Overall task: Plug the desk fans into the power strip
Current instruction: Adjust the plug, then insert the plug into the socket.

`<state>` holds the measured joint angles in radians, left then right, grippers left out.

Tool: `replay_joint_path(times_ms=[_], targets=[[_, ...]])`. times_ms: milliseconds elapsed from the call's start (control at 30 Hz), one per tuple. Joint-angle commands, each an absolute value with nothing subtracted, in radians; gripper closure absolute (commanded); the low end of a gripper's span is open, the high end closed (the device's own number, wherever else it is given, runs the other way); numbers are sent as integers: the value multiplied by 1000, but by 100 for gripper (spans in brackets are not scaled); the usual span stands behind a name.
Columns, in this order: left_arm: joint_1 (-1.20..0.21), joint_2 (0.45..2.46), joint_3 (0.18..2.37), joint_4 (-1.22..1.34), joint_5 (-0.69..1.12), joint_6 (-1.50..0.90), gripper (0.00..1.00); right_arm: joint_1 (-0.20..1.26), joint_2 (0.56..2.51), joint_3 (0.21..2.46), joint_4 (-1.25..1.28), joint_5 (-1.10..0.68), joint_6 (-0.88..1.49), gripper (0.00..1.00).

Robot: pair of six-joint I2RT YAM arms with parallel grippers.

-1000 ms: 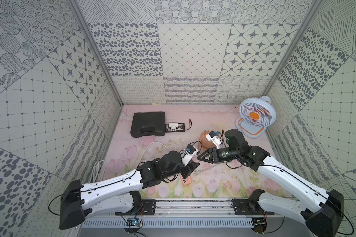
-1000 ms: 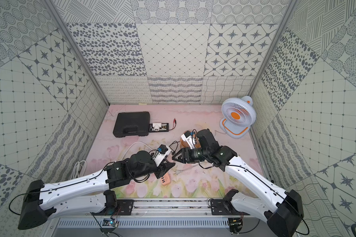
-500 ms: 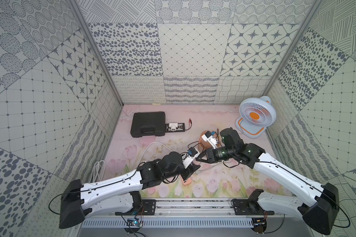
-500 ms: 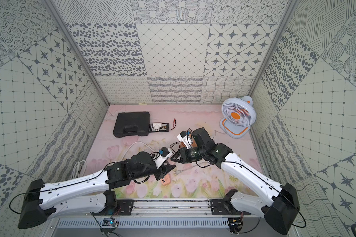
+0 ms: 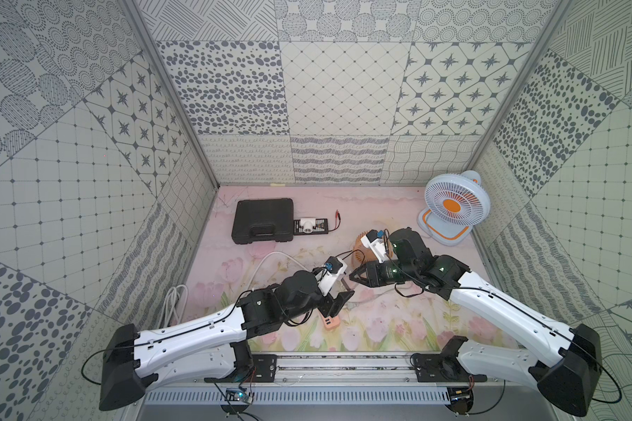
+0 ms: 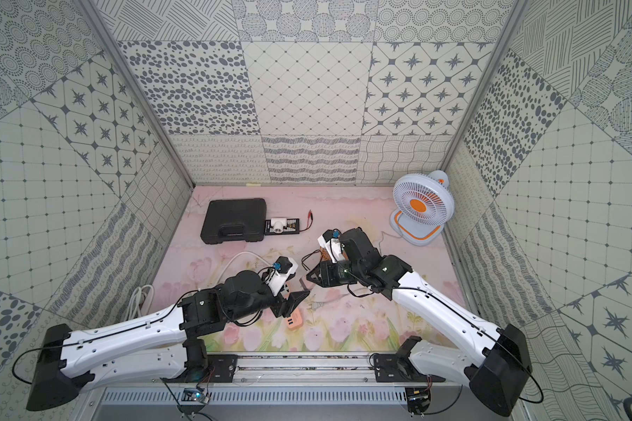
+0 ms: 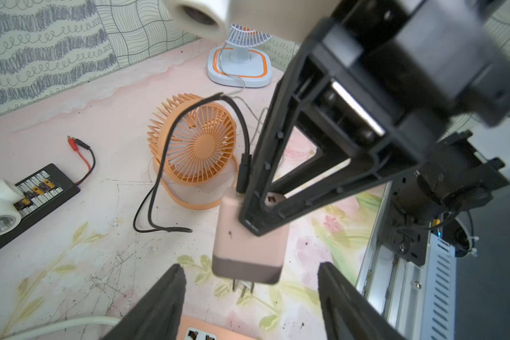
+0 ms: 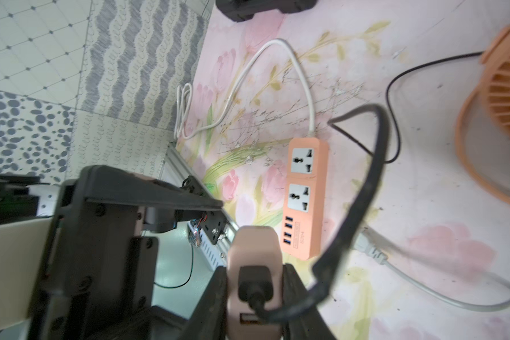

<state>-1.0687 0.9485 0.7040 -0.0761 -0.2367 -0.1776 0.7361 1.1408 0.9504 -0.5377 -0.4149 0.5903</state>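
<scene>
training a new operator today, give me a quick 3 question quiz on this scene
1. True or false: the left gripper holds the pink charger adapter.
2. How many white sockets does the orange power strip have? A one, B two, C four.
3. Are the adapter's prongs in a socket yet?
Key: 1 false, its jaws stand open either side of it; the right gripper is shut on it. 2 B. 3 No, they hang bare in the air.
</scene>
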Motion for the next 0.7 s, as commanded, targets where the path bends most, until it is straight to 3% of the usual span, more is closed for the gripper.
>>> replay_joint_path(times_ms=[0, 100, 233, 367, 500, 667], targets=[[-1052, 900, 737, -198, -464, -418, 20, 754, 1160, 941, -463, -129, 521, 100], [-978, 893, 749, -359, -535, -627, 17, 819, 1197, 948, -391, 66, 464, 100], [-759, 894, 703, -527, -331, -893, 28, 974, 1310, 1003, -290, 394, 309, 100], [-649, 849, 578, -390, -126, -975, 35, 970, 1421, 1048, -226, 287, 293, 100], [-617, 880, 535, -323, -40, -1022, 45, 938, 1510, 1067, -176, 24, 349, 100], [-598, 984, 512, -244, 59, -1076, 55, 937, 1547, 990, -66, 8, 397, 100]])
